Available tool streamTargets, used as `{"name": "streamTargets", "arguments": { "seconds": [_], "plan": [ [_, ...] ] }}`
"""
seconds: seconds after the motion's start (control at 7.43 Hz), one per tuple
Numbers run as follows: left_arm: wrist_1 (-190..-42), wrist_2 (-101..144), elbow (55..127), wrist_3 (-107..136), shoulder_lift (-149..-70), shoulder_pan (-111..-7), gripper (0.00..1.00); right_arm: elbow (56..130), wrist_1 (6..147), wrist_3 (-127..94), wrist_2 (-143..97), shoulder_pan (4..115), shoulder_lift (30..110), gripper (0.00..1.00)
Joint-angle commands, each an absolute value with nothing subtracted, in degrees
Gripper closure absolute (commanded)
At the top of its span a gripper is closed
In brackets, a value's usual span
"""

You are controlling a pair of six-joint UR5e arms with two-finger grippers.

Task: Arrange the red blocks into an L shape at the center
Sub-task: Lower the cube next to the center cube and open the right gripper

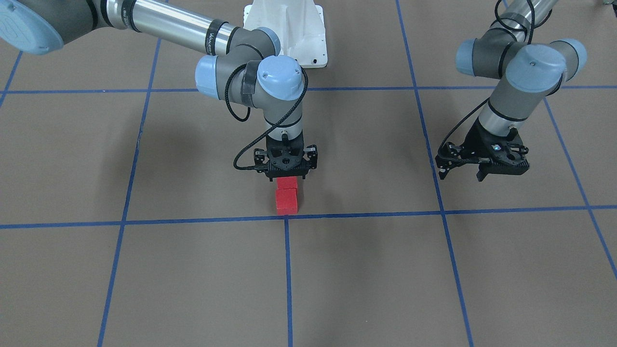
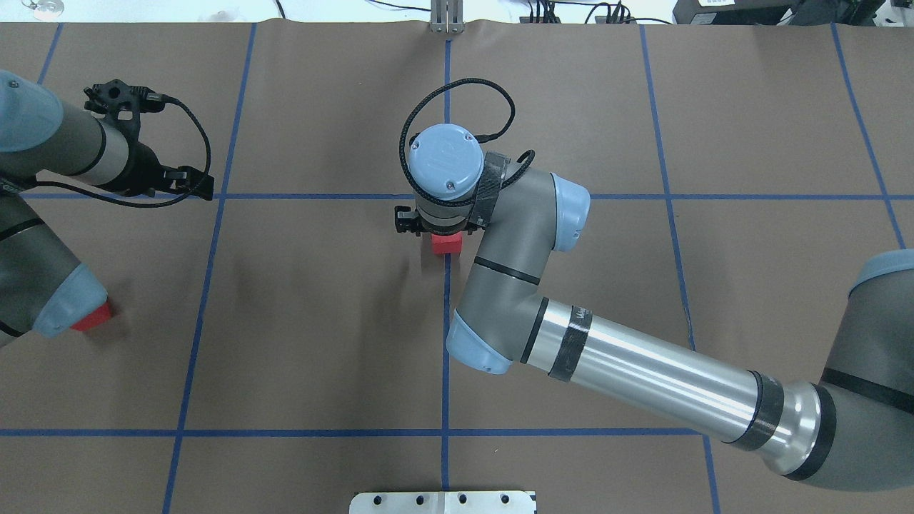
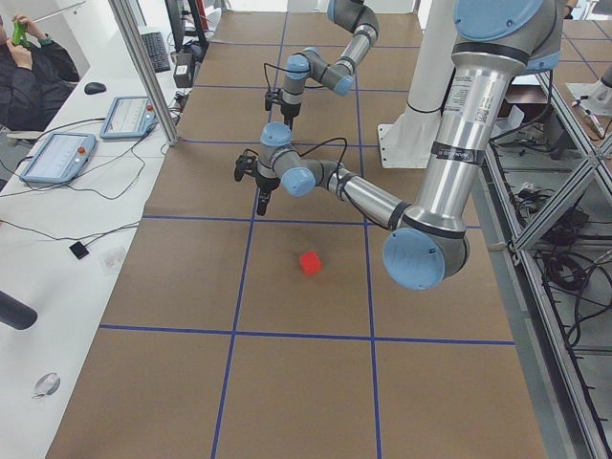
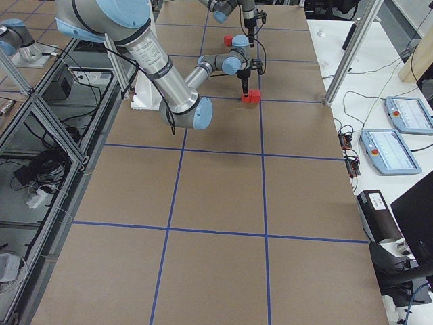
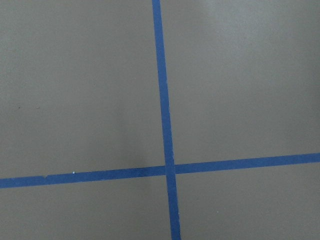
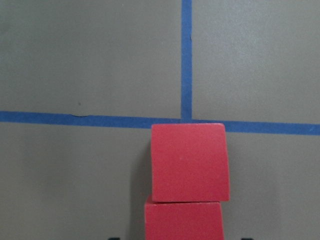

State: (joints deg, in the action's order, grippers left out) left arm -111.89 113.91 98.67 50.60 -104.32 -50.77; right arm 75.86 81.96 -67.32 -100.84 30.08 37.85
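Two red blocks [image 1: 287,201] sit touching in a line, just robot-side of the centre tape crossing [image 1: 286,217]. The third block [image 2: 93,318] is well off from the crossing, near the left arm's elbow [image 2: 63,303].

Right fingers [image 1: 288,172] straddle the block farther from the crossing. Their tips show spread wider than it, so not clamped. Left fingers [image 1: 462,169] carry nothing; they are spread wide.

Risks:
- A skewed lift-off drags that block and opens the seam.
- An elbow swing knocks the third block.
- Pushing the third in shoves the pair.

Cubes are matte, plain and sharp-edged. They likely slide easily on the smooth brown paper counter [image 1: 193,279].
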Motion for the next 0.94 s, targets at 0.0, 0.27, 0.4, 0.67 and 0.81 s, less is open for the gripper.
{"name": "streamTargets", "arguments": {
  "seconds": [0.0, 0.27, 0.4, 0.67, 0.81],
  "plan": [
    [-111.8, 117.05, 99.75, 50.28, -102.32, -52.37, 0.0, 77.25, 82.44, -67.85, -104.56, 31.89, 37.79, 0.02],
    [-111.53, 117.6, 105.79, 47.31, -95.05, -52.91, 0.0, 81.97, 87.77, -68.03, -109.14, 35.23, 38.84, 0.01],
    [-111.79, 117.6, 108.69, 44.41, -90.22, -52.91, 0.0, 84.61, 88.76, -67.94, -110.03, 36.2, 40.41, 0.01],
    [-111.71, 117.34, 111.17, 44.99, -81.78, -52.91, 0.0, 88.15, 88.68, -67.94, -110.04, 36.91, 44.37, 0.01],
    [-112.23, 116.9, 111.27, 48.83, -79.48, -53.0, 0.0, 88.15, 88.51, -67.85, -109.95, 36.83, 44.82, 0.01]
  ]
}}
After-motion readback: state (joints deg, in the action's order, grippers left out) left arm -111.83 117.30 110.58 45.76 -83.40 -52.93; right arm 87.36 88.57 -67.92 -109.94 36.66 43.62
